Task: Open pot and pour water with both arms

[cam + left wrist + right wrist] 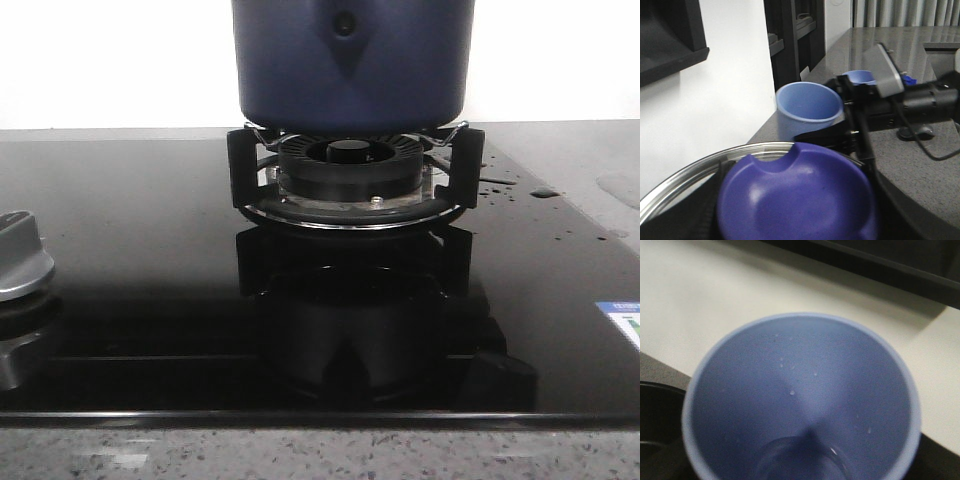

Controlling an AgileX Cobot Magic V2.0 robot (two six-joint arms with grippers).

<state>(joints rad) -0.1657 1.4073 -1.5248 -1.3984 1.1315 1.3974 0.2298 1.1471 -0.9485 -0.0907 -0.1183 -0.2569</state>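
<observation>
While you look forward over the glossy black glass cooktop (pixel 150 250), you see the large dark navy-blue round metal pot (pixel 352 65) sitting on the black pan supports (pixel 245 165) above the black ribbed burner ring (pixel 350 165), toward the far edge at mid-width. A silver control knob (pixel 20 262) sits at the left edge, and water droplets (pixel 510 185) speckle the glass right of the burner. Your left wrist camera shows a glass lid with a blue knob (pixel 795 197) close up, beside a light-blue plastic cup (pixel 807 110) carried by the right arm (pixel 920 102). Your right wrist camera looks into that cup (pixel 802 400), water at its bottom. You cannot tell how wide either gripper stands.
</observation>
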